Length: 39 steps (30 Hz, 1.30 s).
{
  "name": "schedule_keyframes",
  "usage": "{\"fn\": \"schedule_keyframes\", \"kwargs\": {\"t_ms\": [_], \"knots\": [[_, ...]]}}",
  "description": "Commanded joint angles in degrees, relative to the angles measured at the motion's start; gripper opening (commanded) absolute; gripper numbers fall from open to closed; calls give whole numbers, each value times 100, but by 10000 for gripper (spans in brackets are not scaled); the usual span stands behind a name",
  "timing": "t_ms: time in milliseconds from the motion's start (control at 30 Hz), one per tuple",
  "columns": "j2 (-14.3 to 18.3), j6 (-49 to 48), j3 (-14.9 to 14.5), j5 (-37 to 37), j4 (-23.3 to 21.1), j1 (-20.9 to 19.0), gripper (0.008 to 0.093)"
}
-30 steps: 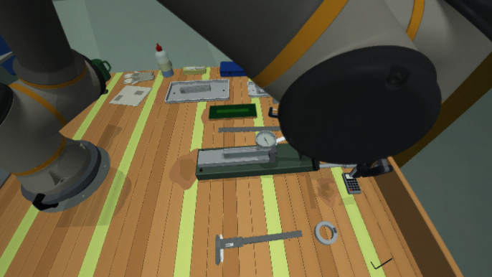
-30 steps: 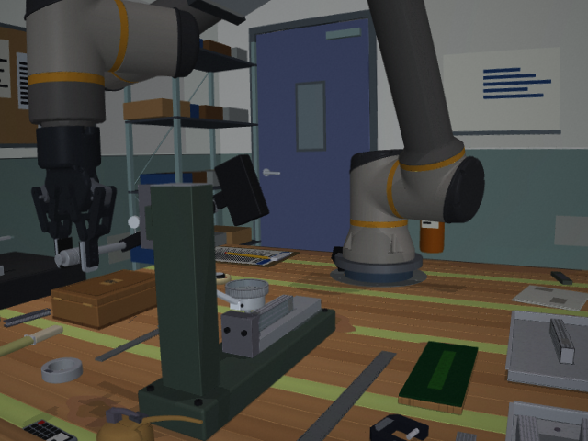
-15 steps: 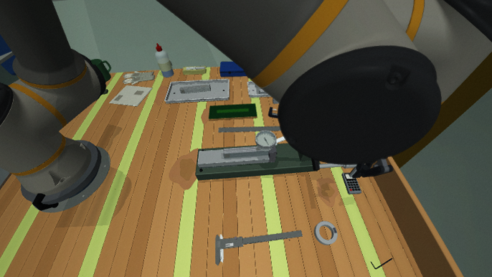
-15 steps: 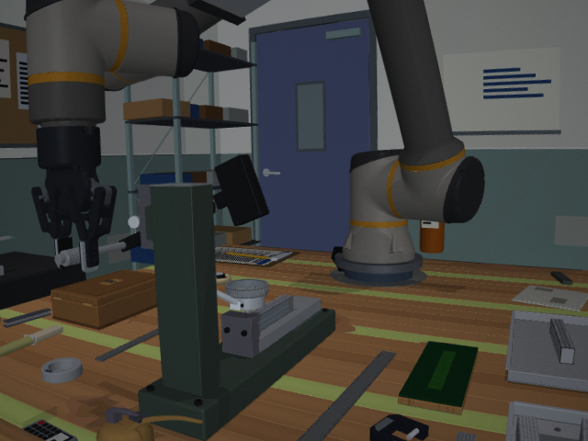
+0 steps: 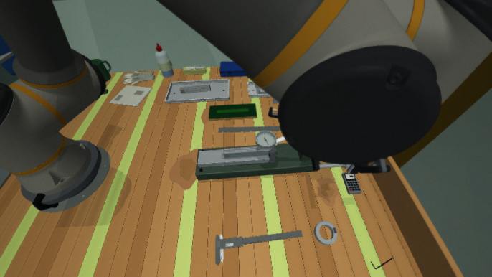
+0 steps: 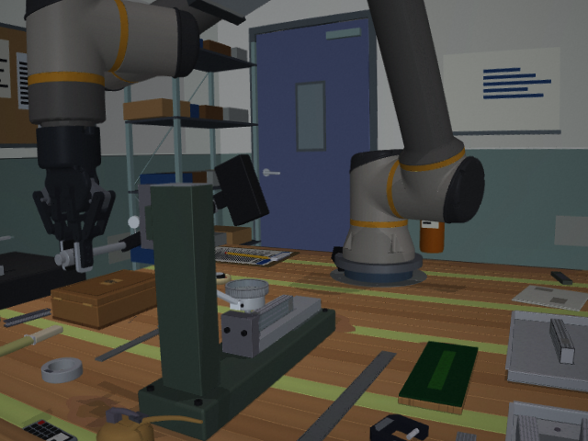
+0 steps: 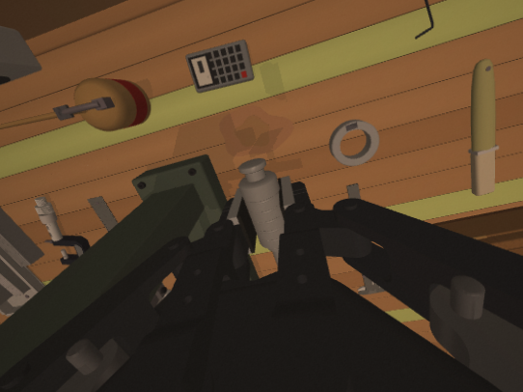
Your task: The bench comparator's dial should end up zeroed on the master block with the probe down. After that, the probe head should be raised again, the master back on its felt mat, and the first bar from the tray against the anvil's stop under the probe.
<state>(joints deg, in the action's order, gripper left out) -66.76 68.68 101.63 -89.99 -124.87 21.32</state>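
My gripper point(image 6: 76, 258) point(image 7: 264, 215) hangs behind the comparator's green column point(image 6: 186, 285), at the end of its grey lever handle point(image 6: 95, 250) point(image 7: 260, 207). The fingers are closed on the handle, which sits between them in the wrist camera. The dial point(image 5: 265, 139) point(image 6: 246, 289) sits low over the anvil point(image 5: 233, 156). A grey block point(image 5: 244, 153) point(image 6: 275, 308) lies on the anvil under the probe. The green felt mat point(image 5: 233, 112) point(image 6: 441, 372) is empty. One bar point(image 6: 561, 339) stands in the tray point(image 5: 197, 90).
The bench's edge point(image 5: 401, 201) runs close beside my gripper. A calculator point(image 5: 351, 183) point(image 7: 221, 65), a steel ring point(image 5: 326, 233) point(image 7: 354, 143), a file handle point(image 7: 484, 128) and a round brown object lie around it. A ruler point(image 5: 249, 128) and calipers point(image 5: 251, 240) lie further off.
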Motion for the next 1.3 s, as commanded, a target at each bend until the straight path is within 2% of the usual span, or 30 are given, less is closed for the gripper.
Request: {"fn": "schedule_keyframes", "kwargs": {"t_ms": [0, 200, 1267], "knots": [[-3, 0, -4, -1, -2, 0, 200], [-3, 0, -4, -1, -2, 0, 80], [-40, -12, 86, -1, -55, 13, 80]]}}
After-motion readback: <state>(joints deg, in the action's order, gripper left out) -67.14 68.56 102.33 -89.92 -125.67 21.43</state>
